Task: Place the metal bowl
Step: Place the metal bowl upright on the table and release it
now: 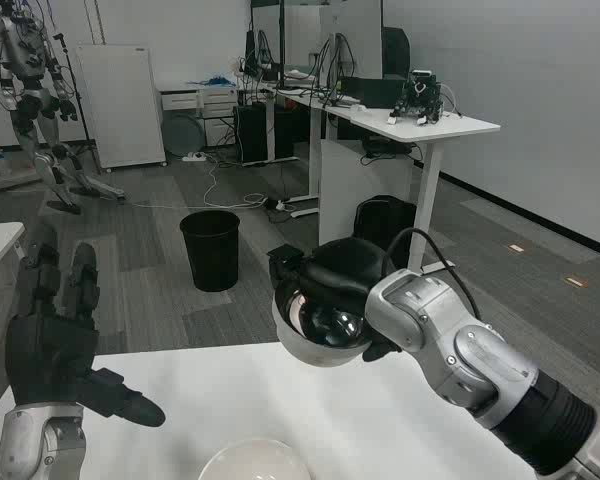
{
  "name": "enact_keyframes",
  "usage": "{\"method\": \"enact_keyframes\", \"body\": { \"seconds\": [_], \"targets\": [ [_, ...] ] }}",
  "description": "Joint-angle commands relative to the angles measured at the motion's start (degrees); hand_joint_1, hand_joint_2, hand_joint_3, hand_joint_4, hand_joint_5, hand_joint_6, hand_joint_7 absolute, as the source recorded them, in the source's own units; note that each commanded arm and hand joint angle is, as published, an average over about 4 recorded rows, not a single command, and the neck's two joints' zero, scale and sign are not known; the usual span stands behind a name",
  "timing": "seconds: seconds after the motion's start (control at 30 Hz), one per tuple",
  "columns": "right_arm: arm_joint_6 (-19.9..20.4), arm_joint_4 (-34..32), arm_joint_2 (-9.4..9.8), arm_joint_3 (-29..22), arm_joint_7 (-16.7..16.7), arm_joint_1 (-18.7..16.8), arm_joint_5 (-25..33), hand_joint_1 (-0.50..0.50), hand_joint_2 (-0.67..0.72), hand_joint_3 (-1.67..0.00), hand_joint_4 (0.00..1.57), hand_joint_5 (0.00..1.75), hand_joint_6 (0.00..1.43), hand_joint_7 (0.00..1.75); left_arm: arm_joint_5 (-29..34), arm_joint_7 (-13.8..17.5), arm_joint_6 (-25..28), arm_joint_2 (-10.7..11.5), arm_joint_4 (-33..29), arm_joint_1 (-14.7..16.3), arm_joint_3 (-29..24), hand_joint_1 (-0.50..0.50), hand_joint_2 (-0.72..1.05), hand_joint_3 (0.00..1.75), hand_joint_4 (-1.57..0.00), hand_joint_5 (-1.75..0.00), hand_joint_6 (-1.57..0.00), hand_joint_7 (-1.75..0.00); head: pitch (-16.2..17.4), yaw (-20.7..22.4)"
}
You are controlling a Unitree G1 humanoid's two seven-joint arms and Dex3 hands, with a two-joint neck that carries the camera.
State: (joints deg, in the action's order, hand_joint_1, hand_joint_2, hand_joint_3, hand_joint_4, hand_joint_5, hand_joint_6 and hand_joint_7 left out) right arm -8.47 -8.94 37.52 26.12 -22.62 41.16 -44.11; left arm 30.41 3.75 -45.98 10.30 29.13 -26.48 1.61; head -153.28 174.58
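Metal bowl (320, 335) held aloft at the table's far edge by the right hand (330, 278).

The bowl was gripped at its rim, tilted toward the camera so its shiny inside was seen, clear of the white table (380, 420). The right hand's fingers were draped over the bowl's top; how they lay inside it could not be made out. The left hand (55, 345) was raised at the table's left edge, fingers spread upward, nothing held. A second rounded pale dish (254, 460) was noted on the table at the bottom edge, cut off by the frame, its material unclear. Beyond the table, a black bin (211, 249) was seen on the floor, a white desk (425, 125) with a small dark device behind the bowl, and another humanoid robot (25, 70) at far left, partly cropped.
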Motion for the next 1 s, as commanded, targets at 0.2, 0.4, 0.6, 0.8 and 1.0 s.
{"method": "enact_keyframes", "body": {
  "seconds": [0.2, 0.4, 0.6, 0.8, 1.0],
  "targets": [
    [-2.2, -3.4, 1.77, 2.4, -1.6, -0.6, 0.7, -0.29, -0.35, -1.51, 1.57, 0.97, 0.78, 1.40, 2.4, 1.0, 0.7, 0.8, -7.4, 4.8, 1.1, -0.50, -0.72, 0.09, 0.00, 0.00, 0.00, 0.00, 0.9, 2.0],
    [-2.2, -3.1, 1.77, 2.5, -1.6, -0.5, 0.8, -0.26, -0.35, -1.51, 1.57, 0.97, 0.80, 1.40, 2.4, 1.0, 0.7, 0.8, -7.3, 4.8, 1.0, -0.50, -0.72, 0.09, 0.00, 0.00, 0.00, 0.00, 1.2, 2.1],
    [-2.2, -1.6, 1.86, 3.2, -1.6, -0.1, 1.0, -0.26, -0.35, -1.53, 1.57, 0.97, 0.79, 1.40, 2.4, 1.0, 0.7, 0.8, -7.3, 4.8, 1.0, -0.50, -0.72, 0.07, 0.00, 0.00, 0.00, 0.00, 1.8, 1.8],
    [-2.2, 3.4, 2.73, 4.9, -1.5, 0.3, 0.3, -0.26, -0.37, -1.51, 1.57, 1.02, 0.80, 1.40, 2.4, 1.0, 0.7, 0.8, -7.2, 4.8, 0.8, -0.50, -0.72, 0.09, 0.00, 0.00, 0.00, 0.00, 2.1, 1.8],
    [-2.2, 7.1, 3.46, 5.9, -1.1, -0.9, -0.2, -0.29, -0.35, -1.55, 1.57, 1.07, 0.80, 1.40, 2.5, 1.0, 0.7, 0.8, -7.0, 4.8, 0.8, -0.50, -0.72, 0.09, 0.00, 0.00, 0.00, 0.00, 2.8, 0.4]
  ]
}}
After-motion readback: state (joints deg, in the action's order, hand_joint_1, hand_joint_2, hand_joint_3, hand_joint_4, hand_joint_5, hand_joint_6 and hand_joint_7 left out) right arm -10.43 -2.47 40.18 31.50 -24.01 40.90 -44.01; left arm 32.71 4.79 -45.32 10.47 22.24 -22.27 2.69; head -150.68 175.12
